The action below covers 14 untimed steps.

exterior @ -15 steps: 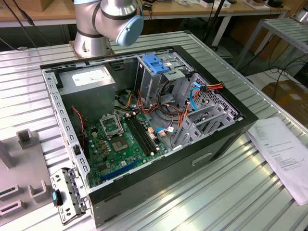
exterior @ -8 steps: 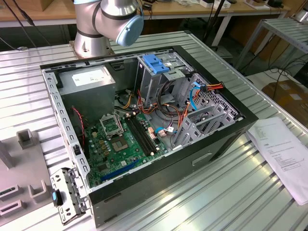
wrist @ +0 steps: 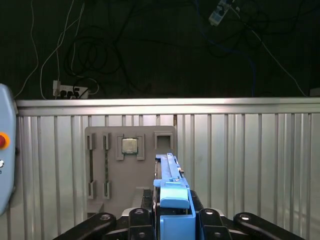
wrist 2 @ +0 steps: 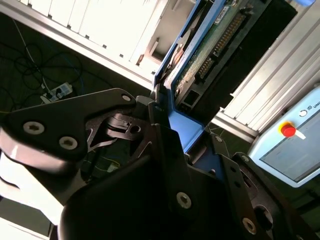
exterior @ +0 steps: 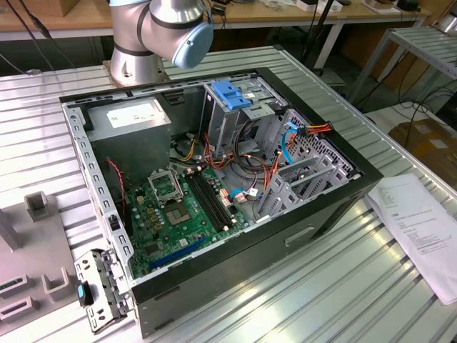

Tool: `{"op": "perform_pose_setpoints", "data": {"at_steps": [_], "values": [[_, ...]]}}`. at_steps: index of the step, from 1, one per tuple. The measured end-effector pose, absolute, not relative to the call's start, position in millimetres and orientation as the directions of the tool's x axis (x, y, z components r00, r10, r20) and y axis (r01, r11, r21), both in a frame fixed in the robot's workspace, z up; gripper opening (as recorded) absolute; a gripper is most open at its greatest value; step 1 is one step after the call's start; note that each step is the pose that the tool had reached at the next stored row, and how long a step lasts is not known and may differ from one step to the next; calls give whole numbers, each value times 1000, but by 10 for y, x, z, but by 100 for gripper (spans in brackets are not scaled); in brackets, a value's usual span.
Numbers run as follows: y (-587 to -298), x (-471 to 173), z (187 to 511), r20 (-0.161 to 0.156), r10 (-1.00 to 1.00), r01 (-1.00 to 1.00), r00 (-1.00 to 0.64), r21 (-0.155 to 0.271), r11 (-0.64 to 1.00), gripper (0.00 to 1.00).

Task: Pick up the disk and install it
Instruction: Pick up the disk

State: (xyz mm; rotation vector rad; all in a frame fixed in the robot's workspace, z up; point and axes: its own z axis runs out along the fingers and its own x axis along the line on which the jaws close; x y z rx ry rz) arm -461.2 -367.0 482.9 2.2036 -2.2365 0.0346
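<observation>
Ribbed aluminium bench (exterior: pixel 321 300) carried an open computer case (exterior: pixel 285 243), with its motherboard (exterior: pixel 178 207) exposed and a drive cage (exterior: pixel 228 121) inside. The claw (wrist: pixel 173 216) was clamped on the disk (wrist: pixel 167 175), held edge-on over the bench near a grey fixture plate (wrist: pixel 130 175) with a CPU (wrist: pixel 130 145). The disk's blue rail and green circuit board (wrist 2: pixel 200 55) showed in the second wrist view.

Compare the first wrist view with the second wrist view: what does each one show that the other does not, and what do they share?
First wrist view, not the second: a square chip seated in a grey holder plate on the table. Second wrist view, not the first: the disk from its flat side, with the green circuit board and connector row. Shared: the end effector shut on the disk's blue rail, the ribbed metal table, and the teach pendant with its red button.
</observation>
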Motion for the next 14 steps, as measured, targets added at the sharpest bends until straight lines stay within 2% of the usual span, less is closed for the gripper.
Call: {"op": "perform_pose_setpoints", "data": {"at_steps": [14], "values": [[-3670,-4487,4829,17,-1000,-1000,-15,-14,15,37]]}}
